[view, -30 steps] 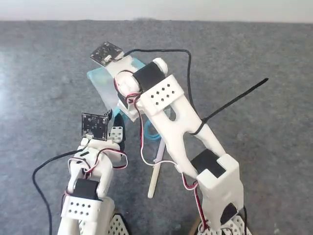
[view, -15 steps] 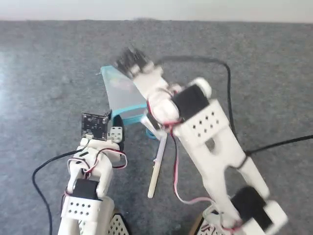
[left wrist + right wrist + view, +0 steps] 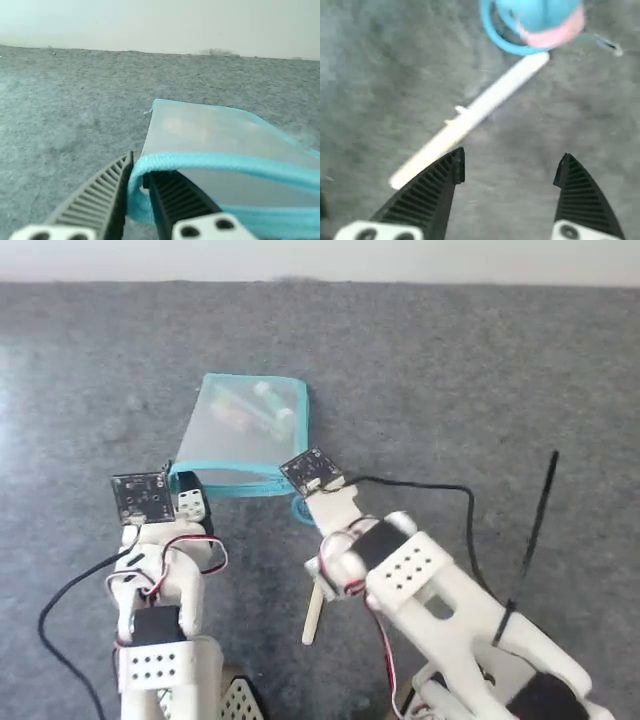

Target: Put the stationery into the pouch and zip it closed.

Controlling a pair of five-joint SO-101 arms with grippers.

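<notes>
Left tool held raised and forward, jaws pinched tight on the rim of the pouch. Right tool pointing downward, fingers spread wide, gripping nothing; right arm sharply bent.

Passage is free over the bench right of and beyond the pouch. The left claw clamps its near corner, blocking there; the right claw, spread, overhangs the pen.
</notes>
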